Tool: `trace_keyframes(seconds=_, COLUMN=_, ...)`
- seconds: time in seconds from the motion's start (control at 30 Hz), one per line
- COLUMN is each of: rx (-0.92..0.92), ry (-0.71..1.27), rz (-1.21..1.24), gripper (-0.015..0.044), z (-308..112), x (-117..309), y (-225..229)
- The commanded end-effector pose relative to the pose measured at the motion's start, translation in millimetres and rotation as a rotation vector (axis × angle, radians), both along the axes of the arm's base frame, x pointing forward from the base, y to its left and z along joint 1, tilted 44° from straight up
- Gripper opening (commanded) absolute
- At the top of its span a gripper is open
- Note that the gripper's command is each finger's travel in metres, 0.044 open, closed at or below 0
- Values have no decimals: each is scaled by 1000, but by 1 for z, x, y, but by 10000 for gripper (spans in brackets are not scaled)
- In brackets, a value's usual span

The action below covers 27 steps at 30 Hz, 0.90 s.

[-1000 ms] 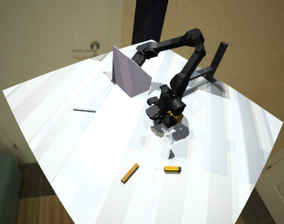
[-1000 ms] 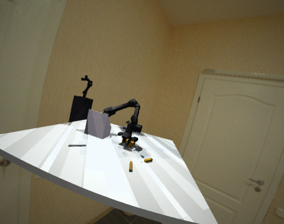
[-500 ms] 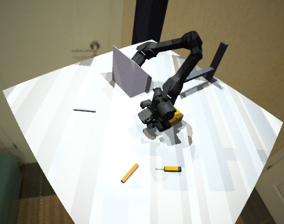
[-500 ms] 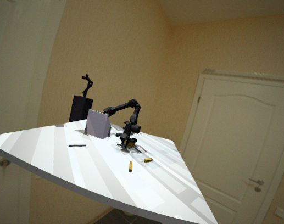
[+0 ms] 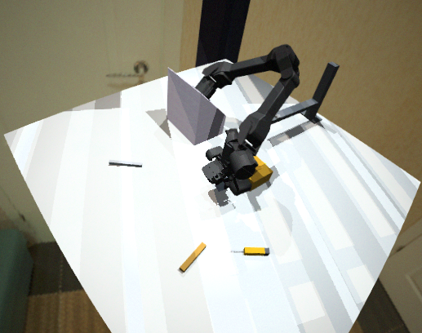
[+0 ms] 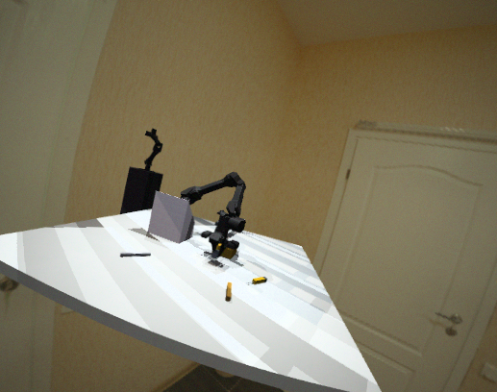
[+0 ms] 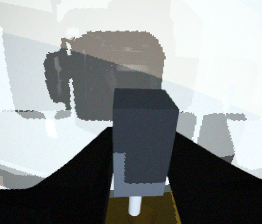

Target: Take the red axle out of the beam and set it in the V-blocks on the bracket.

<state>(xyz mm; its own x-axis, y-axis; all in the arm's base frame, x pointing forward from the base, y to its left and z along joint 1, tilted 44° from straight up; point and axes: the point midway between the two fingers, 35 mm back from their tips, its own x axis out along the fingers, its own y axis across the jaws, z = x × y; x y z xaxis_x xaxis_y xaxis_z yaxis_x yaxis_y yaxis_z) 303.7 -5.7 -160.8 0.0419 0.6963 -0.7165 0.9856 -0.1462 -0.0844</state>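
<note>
My gripper (image 5: 221,187) (image 6: 216,254) (image 7: 138,133) is shut on a dark blue-grey block (image 7: 144,130), seen between the black fingers in the wrist view. A short white pin (image 7: 134,206) sticks out from the block's lower end, over a yellow block (image 5: 263,175) (image 6: 230,251) (image 7: 157,212). The gripper hangs low, close to the yellow block. I cannot tell whether the pin touches it. The red axle is not visible. I cannot tell for certain which part is the beam and which the bracket with the V-blocks.
A lilac panel (image 5: 188,112) (image 6: 168,218) stands near the arm's base. A dark post with a bar (image 5: 325,87) stands at the right. A grey rod (image 5: 125,164) (image 6: 136,255), an orange bar (image 5: 193,257) (image 6: 228,291) and a yellow-handled tool (image 5: 255,251) (image 6: 259,280) lie on the table.
</note>
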Motion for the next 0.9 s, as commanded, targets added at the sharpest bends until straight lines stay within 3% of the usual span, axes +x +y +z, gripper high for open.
trace_keyframes(seconds=0.0, rx=-8, ry=-8, rz=4, gripper=0, z=5, x=2, y=-6)
trace_keyframes(seconds=0.87, rx=-10, ry=-8, rz=4, gripper=0, z=35, x=0, y=-36)
